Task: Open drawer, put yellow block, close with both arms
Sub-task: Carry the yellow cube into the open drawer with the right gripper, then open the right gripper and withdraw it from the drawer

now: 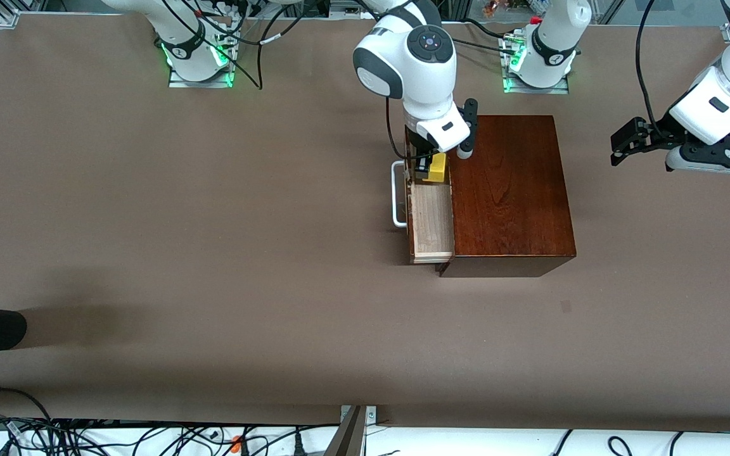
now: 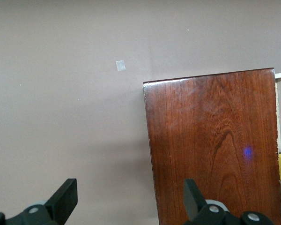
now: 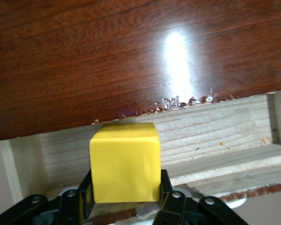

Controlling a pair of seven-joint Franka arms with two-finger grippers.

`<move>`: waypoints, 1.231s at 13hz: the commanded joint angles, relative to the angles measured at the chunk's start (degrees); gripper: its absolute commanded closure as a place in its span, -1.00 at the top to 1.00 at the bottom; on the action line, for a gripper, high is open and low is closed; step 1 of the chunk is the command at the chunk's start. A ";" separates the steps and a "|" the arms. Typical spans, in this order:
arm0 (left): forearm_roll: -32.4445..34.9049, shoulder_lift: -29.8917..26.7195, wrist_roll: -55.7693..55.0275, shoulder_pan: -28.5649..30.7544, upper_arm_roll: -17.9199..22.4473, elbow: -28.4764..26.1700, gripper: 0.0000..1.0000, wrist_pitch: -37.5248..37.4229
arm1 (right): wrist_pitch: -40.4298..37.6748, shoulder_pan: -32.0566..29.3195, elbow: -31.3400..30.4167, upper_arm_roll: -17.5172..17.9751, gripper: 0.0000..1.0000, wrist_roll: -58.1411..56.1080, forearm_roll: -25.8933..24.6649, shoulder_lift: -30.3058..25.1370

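Small bright yellow cube (image 3: 124,162) gripped by right tool (image 1: 429,166), over pulled-out pale-wood drawer (image 1: 431,221) | glossy dark-brown wooden box (image 1: 509,190) | left tool (image 2: 126,201) wide, waiting over table (image 1: 181,221).

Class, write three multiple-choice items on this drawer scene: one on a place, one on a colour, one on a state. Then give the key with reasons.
1. The right gripper is over:
A) the open pale-wood drawer
B) bare table
C) the glossy dark-brown wooden box

2. The drawer's U-shaped handle is:
A) black
B) white
C) yellow

3. The left gripper is:
A) shut on a block
B) open, holding nothing
C) shut on the handle

Key: 1 A, it holds the small yellow cube above the tray. 2 B, front view shows white. 3 B, its fingers stand apart with nothing between.
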 commanded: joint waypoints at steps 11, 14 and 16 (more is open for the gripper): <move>1.01 -0.15 1.06 -0.04 0.14 0.34 1.00 -1.00 | -1.45 0.88 0.76 0.20 0.99 -1.97 -5.01 3.01; 1.01 -0.15 1.06 -0.04 0.06 0.34 1.00 -1.00 | -2.94 0.79 1.55 0.02 1.00 -1.44 -4.39 0.73; 1.01 -0.15 1.06 -0.04 0.05 0.34 1.00 -1.00 | -5.83 0.18 1.99 -0.07 1.00 -0.83 -4.13 -4.00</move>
